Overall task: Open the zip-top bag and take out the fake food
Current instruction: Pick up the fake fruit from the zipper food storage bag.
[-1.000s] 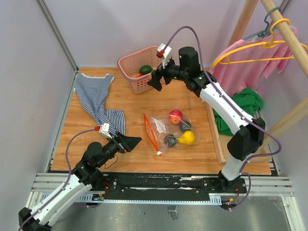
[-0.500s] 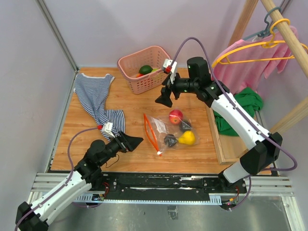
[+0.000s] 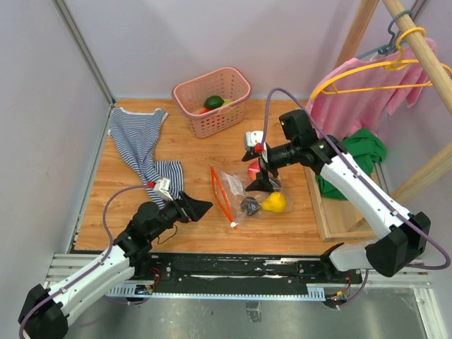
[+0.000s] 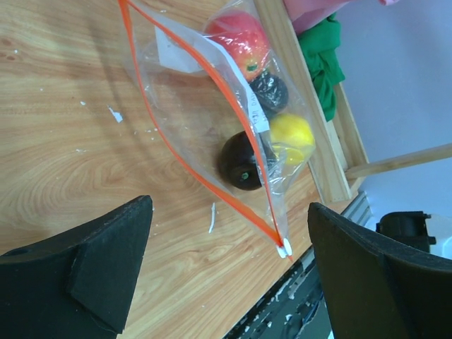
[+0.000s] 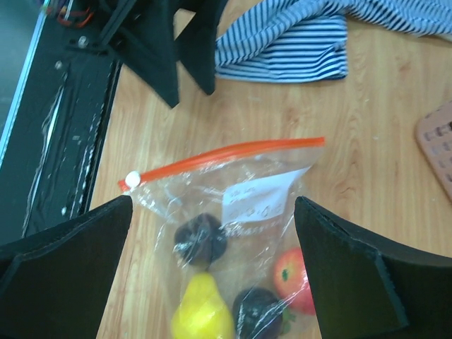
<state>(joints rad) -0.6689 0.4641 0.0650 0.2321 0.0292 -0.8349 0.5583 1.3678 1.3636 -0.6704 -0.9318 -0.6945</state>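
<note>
The zip-top bag [image 3: 240, 189] lies flat mid-table, its orange zip strip [image 3: 221, 193] on the left side and open, with a white slider [image 3: 233, 224] at the near end. Inside are a red apple [image 5: 293, 279], a yellow pear [image 5: 201, 314] and two dark pieces [image 5: 200, 239]. My right gripper [image 3: 263, 180] hovers open well above the bag, its jaws straddling the fruit [image 5: 212, 275]. My left gripper [image 3: 201, 206] is open and empty, low over the table left of the zip strip [image 4: 212, 85], which lies ahead of its jaws [image 4: 229, 282].
A pink slotted basket [image 3: 227, 81] at the back holds a green fruit [image 3: 214, 102]. A striped cloth [image 3: 141, 145] lies at the left. A wooden rack with a pink garment [image 3: 367, 85] and a green cloth [image 3: 357, 159] stands at the right.
My right arm has swung from the basket down and forward to hover over the bag. My left gripper has edged slightly right toward the zip strip.
</note>
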